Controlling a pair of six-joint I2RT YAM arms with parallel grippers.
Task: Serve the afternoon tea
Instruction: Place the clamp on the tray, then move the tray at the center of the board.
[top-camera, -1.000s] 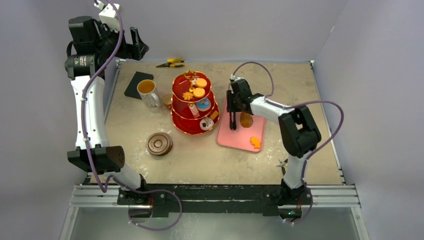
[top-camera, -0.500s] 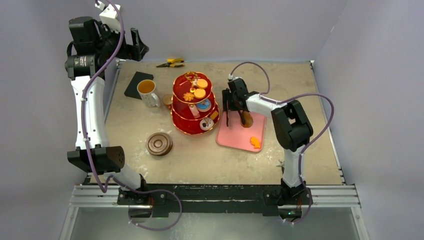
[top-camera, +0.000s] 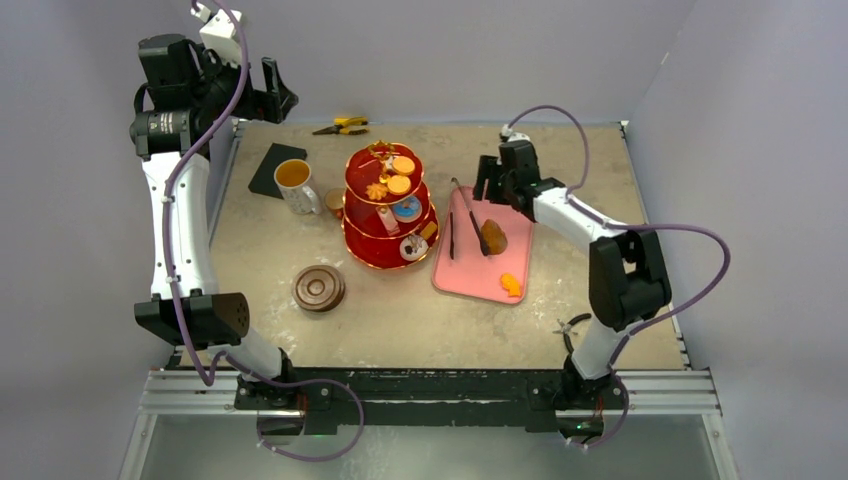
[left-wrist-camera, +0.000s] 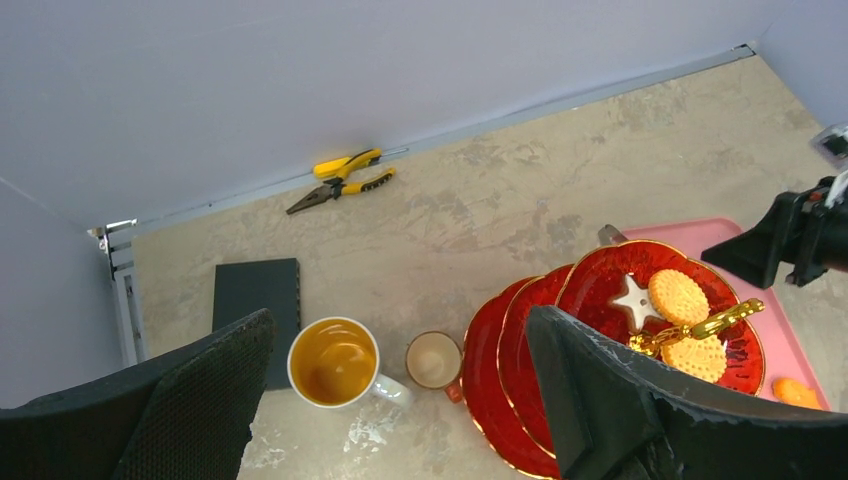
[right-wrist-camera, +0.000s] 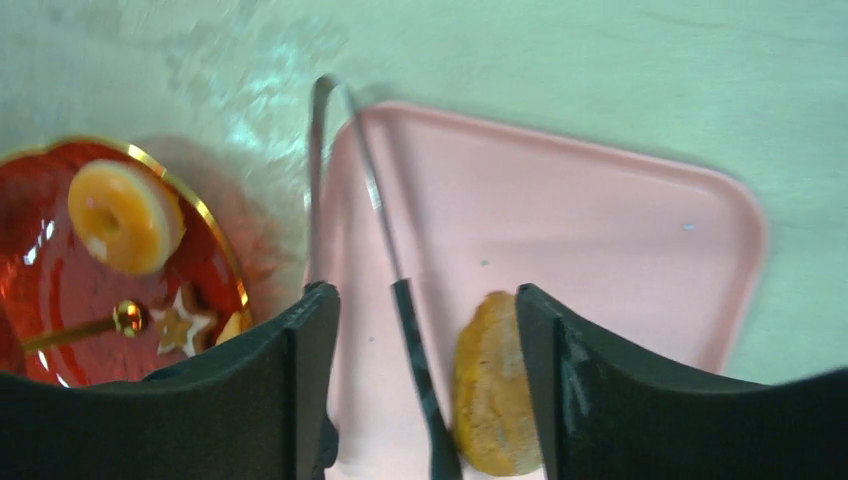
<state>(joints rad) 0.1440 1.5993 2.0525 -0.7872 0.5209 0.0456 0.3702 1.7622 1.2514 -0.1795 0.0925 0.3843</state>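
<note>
R gripper (right-wrist-camera: 425, 303): jaws apart, empty; it let go of the black tongs (top-camera: 471, 219) and pulled back.
Tongs: were upright in the grip, now lie on the pink tray (top-camera: 478, 284), touching the brown pastry (top-camera: 494, 238).
Pastry: same place, not yet on the red stand (top-camera: 372, 253).
L gripper (left-wrist-camera: 400, 400): wide open, empty.
Meaning: prob. tool laid down; pastry still to serve.

Black tongs (top-camera: 470, 218) lie splayed on the pink rectangular tray (top-camera: 470, 278), right beside a brown oval pastry (top-camera: 494, 237). Right gripper (top-camera: 497, 192) hangs over the tray's far edge. Red three-tier stand with gold rims (top-camera: 388, 215) sits just left, white mug of amber tea (top-camera: 293, 180) further left.
</note>
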